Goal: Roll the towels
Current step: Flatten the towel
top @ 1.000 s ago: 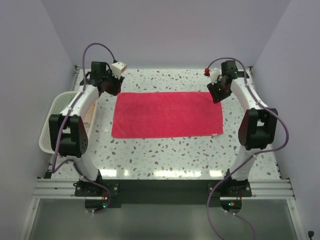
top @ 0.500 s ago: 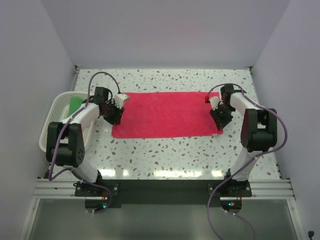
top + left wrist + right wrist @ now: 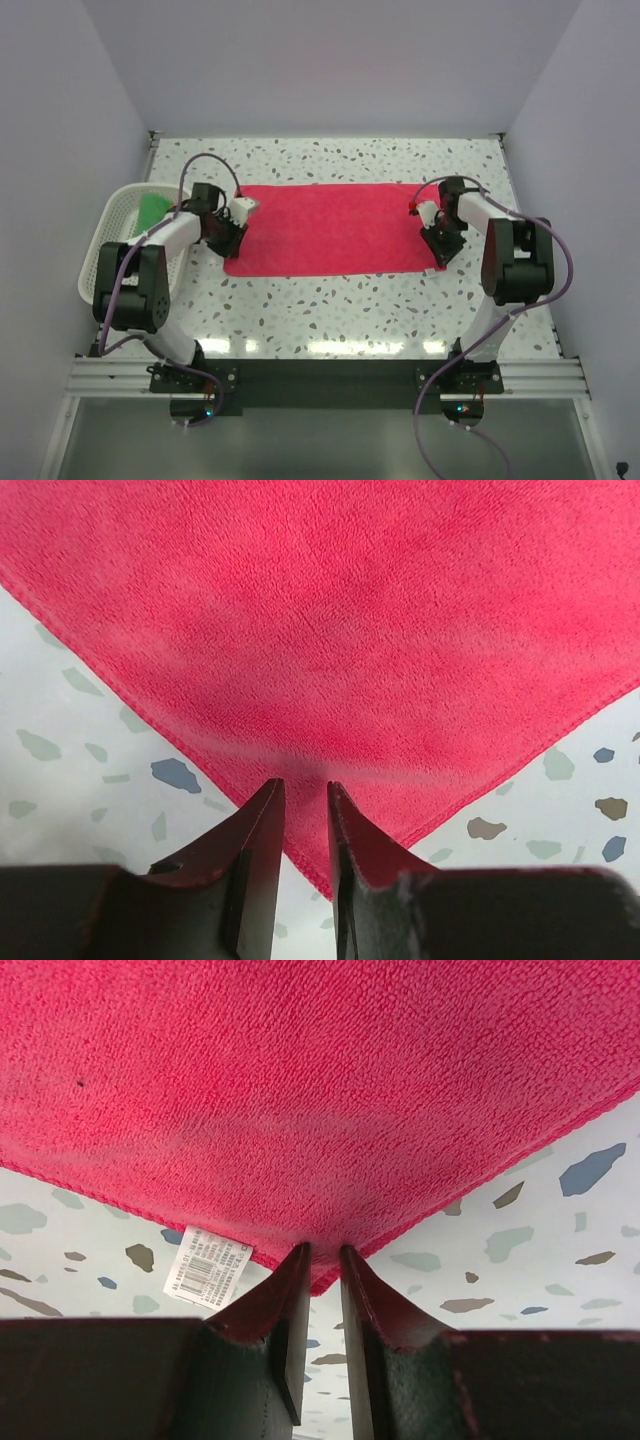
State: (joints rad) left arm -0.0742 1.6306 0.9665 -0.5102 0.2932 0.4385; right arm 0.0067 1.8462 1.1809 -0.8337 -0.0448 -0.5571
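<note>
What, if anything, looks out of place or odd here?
Nothing much. The pink-red cloth towel lies flat and smooth on the speckled table. Only its white barcode label sticks out from the hem beside the right fingers.

only one printed item: a small white tag (image 3: 205, 1272) in the right wrist view. it carries a barcode and a few lines of fine print. its upper edge meets the hem of the pink-red towel (image 3: 320, 1090) close to a corner. the rest of it lies flat on the speckled table (image 3: 560, 1260), just left of the right gripper (image 3: 322, 1260). the tag sits tilted in the frame. the bars are visible, but the digits and lettering are too small and blurred to read. nothing else is legible in the top or left wrist views.
</note>
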